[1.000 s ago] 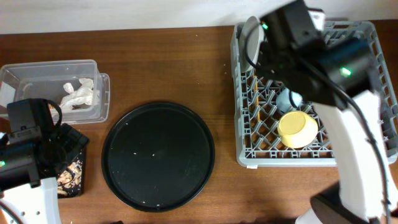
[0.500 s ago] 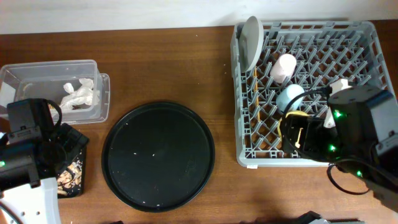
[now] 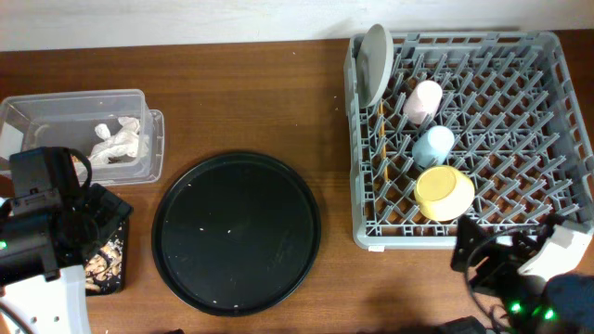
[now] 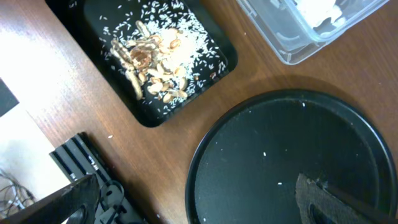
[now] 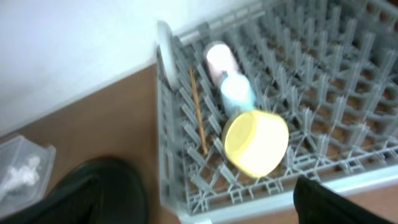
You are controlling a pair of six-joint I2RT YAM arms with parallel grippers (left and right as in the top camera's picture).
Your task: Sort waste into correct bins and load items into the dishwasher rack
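The grey dishwasher rack (image 3: 371, 232) stands at the right. In it are the pale plate (image 3: 374, 60) upright at the back left, the pink cup (image 3: 422, 100), the light-blue cup (image 3: 433, 144) and the yellow bowl (image 3: 444, 192). The right wrist view shows the chopsticks (image 5: 197, 109) lying in the rack beside the cups. The white tissue (image 3: 119, 141) lies in the clear tub (image 3: 56, 107). Food scraps (image 4: 155, 59) lie in the shallow black tray (image 4: 93, 25). My left gripper (image 4: 199, 211) is open and empty beside that tray. My right gripper (image 5: 211, 208) is open and empty, in front of the rack's near edge.
The large round black tray (image 3: 236, 232) lies in the middle of the table with a few pale specks on it. The clear tub also shows in the left wrist view (image 4: 292, 53). The left arm's body (image 3: 42, 232) covers part of the shallow tray from above.
My right arm has pulled back from over the rack's back left to the table's front edge, below the rack. The left arm has not moved.
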